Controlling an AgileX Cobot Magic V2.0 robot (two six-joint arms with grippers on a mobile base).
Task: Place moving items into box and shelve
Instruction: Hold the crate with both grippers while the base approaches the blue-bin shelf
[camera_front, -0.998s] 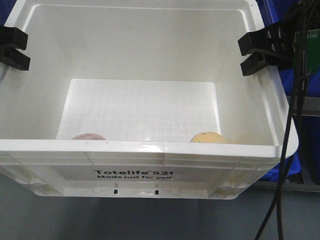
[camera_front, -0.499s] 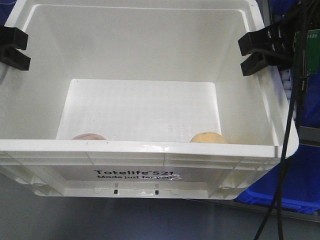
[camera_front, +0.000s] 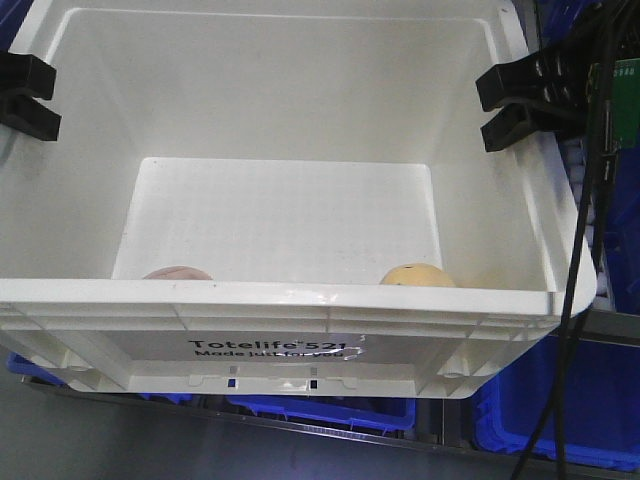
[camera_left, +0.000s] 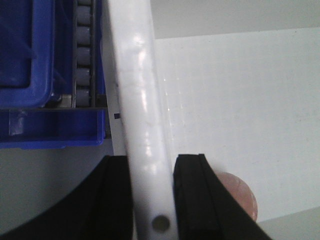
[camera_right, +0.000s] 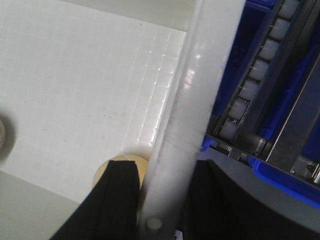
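Large white box (camera_front: 300, 150) held up between both arms, above blue plastic bins (camera_front: 560, 400) and a roller rack (camera_left: 82, 50). Left pincer (camera_left: 150, 200) closed narrow on the left rim of the box, one finger outside the wall and one inside, both touching it. Right pincer (camera_right: 160, 205) clamped the same way on the right rim, with the rim between its black fingers. Inside, on the bottom near the front wall, two moving items, well apart: pinkish-tan lump (camera_front: 177, 273) at the left corner, just beside the left pincer's inner finger; pale yellow lump (camera_front: 416, 275) at the right corner, partly hidden behind the right pincer in the right wrist view.
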